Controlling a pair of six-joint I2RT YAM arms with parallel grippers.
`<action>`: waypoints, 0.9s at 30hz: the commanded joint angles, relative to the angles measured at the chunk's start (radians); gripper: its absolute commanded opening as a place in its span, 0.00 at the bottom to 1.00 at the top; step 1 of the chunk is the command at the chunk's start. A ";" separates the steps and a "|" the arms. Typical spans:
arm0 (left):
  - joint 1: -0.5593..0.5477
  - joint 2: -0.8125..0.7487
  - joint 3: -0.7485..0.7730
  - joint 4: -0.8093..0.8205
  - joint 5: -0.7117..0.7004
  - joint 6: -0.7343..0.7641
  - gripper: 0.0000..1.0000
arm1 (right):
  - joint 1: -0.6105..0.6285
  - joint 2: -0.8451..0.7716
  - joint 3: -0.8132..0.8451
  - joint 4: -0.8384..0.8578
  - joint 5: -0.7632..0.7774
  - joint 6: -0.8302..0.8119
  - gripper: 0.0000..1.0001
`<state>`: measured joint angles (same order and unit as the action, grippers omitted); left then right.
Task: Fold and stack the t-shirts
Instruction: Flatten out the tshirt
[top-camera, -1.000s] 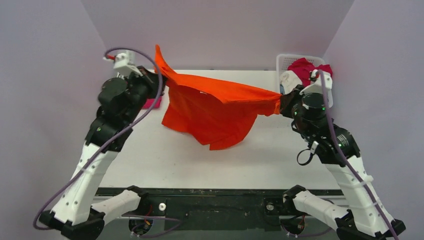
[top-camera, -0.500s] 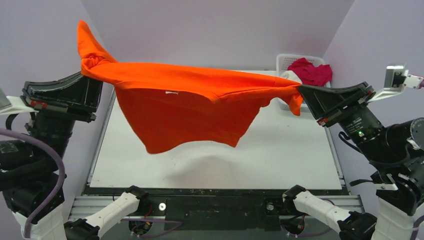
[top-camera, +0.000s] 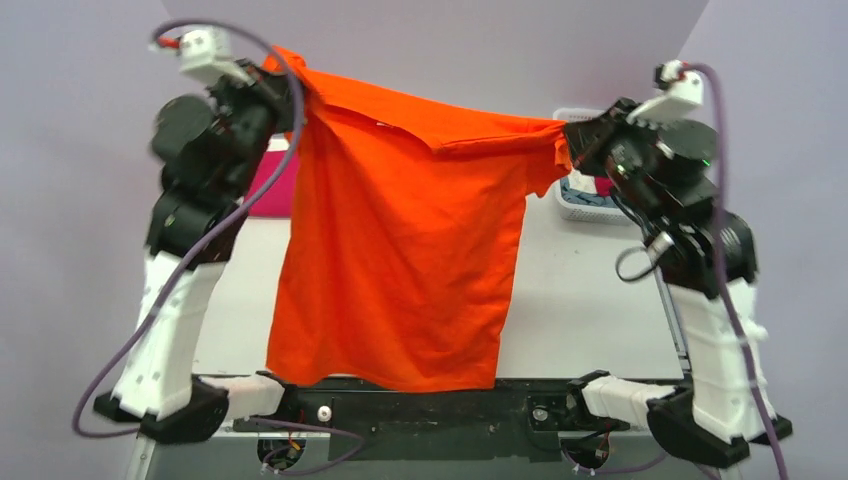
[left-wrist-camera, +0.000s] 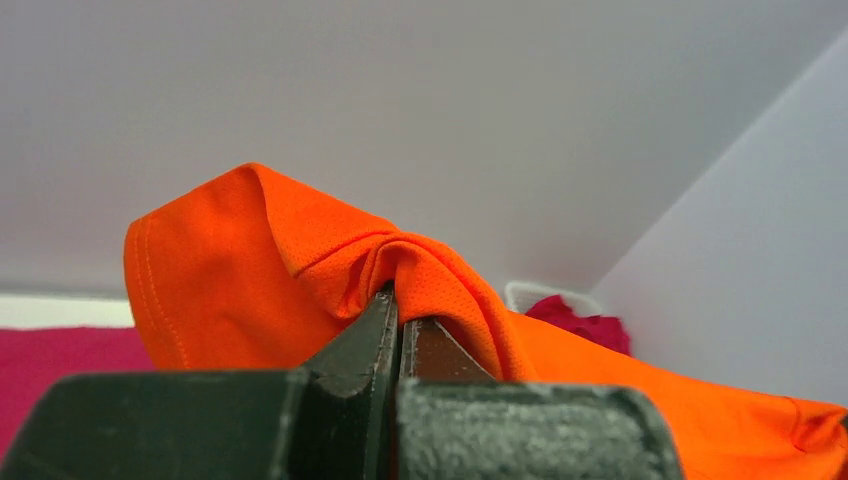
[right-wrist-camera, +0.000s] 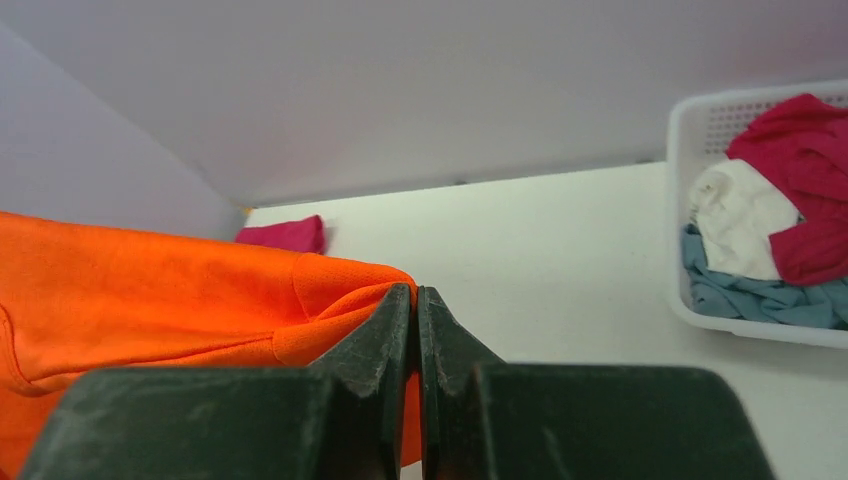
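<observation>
Orange mesh cloth is pinched in the closed jaws of the left hand (left-wrist-camera: 398, 300), which grips a bunched fold at one shoulder of the orange t-shirt (left-wrist-camera: 230, 270). The right hand (right-wrist-camera: 415, 295) is likewise closed on a thin fold at the opposite shoulder.

Risks:
- **Slipping:** each hold takes only a small tuck of slippery fabric. A brisk sweep or added tension between the hands could probably pull a corner free and drop that side in a heap.
- **Snagging:** in the overhead view the hem hangs in front of the black rail (top-camera: 420, 400) at the near edge of the worktop (top-camera: 590, 290). If lowered from here, the shirt might drape off the edge or catch on the arm bases.
- **Fouling the neighbours:** the sleeve by the right hand (top-camera: 568, 145) hangs close to the white basket (top-camera: 575, 205), and the left shoulder hangs near the magenta t-shirt (top-camera: 270, 185). A careless lay-down could drag over either one.

Position: the orange t-shirt (top-camera: 400, 250) hangs as a curtain between and below the two raised hands, its shoulder line taut from the left hand (top-camera: 288, 82) to the right. Whether the hem touches the worktop cannot be told. The basket (right-wrist-camera: 680, 200) holds a crimson t-shirt (right-wrist-camera: 800, 150), a white t-shirt (right-wrist-camera: 740, 215) and a grey-blue t-shirt (right-wrist-camera: 740, 295).
</observation>
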<state>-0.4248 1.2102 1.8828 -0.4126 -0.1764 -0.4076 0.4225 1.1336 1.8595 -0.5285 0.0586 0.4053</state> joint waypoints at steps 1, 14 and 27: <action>0.117 0.217 0.086 0.004 0.001 -0.032 0.00 | -0.104 0.140 0.041 0.068 0.043 -0.026 0.00; 0.182 0.663 0.644 0.025 0.296 -0.081 0.00 | -0.313 0.375 0.300 0.235 -0.243 0.026 0.00; 0.128 0.139 -1.043 0.959 0.266 -0.102 0.18 | -0.128 0.035 -0.649 0.225 -0.147 -0.237 0.00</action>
<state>-0.2558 1.4586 1.2675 0.1654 0.1486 -0.4805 0.1707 1.2472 1.4570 -0.3138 -0.1810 0.2684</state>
